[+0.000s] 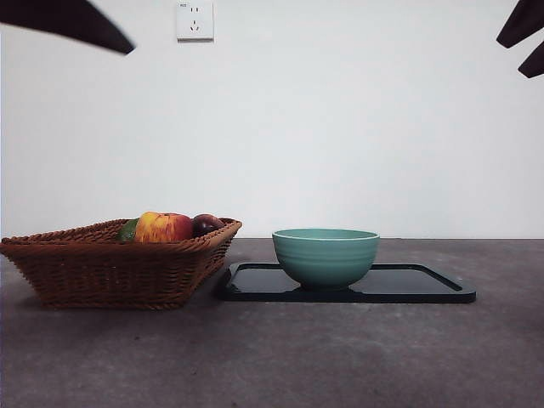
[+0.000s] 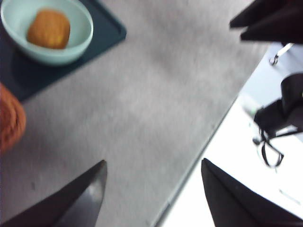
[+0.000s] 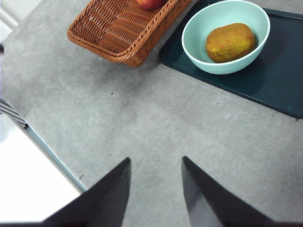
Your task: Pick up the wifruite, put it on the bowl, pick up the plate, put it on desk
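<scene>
In the front view we see the mint-green bowl (image 1: 325, 256) standing on a dark tray (image 1: 425, 285) on the desk (image 1: 272, 357), its inside hidden from this low angle. Just beside the tray's end stands a wicker basket (image 1: 110, 268), holding a red-yellow apple (image 1: 163, 227), a dark purple fruit (image 1: 206, 223) and something green (image 1: 128, 229) we cannot name. A wall socket (image 1: 195, 20) hangs above; we can read no writing on it. Black arm tips show only at the two top corners. In the left wrist view (blurred) the wifruite (image 2: 49, 29) lies inside the bowl (image 2: 75, 45), which sits at a corner of the tray (image 2: 102, 30); the left gripper (image 2: 154, 189) hangs part open and empty over bare desk near its edge, well apart from the fruit. In the right wrist view the wifruite (image 3: 230, 42) rests in the bowl (image 3: 199, 52) on the tray (image 3: 265, 80), the basket (image 3: 118, 33) touching or nearly touching the tray's edge. The right gripper (image 3: 156, 189) is also parted, holding nothing, over open desk well apart from the bowl.
</scene>
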